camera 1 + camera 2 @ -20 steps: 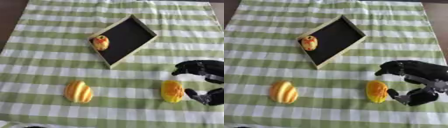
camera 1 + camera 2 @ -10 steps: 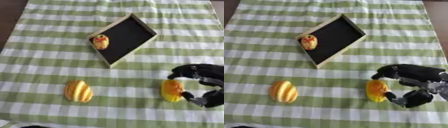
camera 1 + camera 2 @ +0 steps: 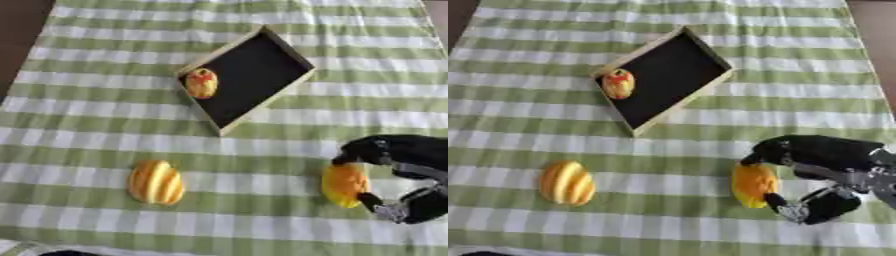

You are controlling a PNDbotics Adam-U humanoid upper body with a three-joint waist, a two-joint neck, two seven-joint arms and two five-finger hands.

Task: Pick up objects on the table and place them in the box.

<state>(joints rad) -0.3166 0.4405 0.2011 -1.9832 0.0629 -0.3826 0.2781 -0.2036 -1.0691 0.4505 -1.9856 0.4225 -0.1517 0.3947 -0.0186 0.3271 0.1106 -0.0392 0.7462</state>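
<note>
Leftward, we are leaving a striped yellow fruit (image 3: 156, 182) lying on the surface (image 3: 105, 100), with another already sitting in the box (image 3: 254, 75). Risk: we are pinching the orange fruit (image 3: 753, 184) at its edge, so it could roll free. Our right hand (image 3: 824, 165) is curling round it, fingers above, thumb below.

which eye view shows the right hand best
The right eye view: the right hand sits further into the picture, fingers and thumb curled around the orange fruit. The left eye view shows the same grasp, cut off at the right edge.
</note>
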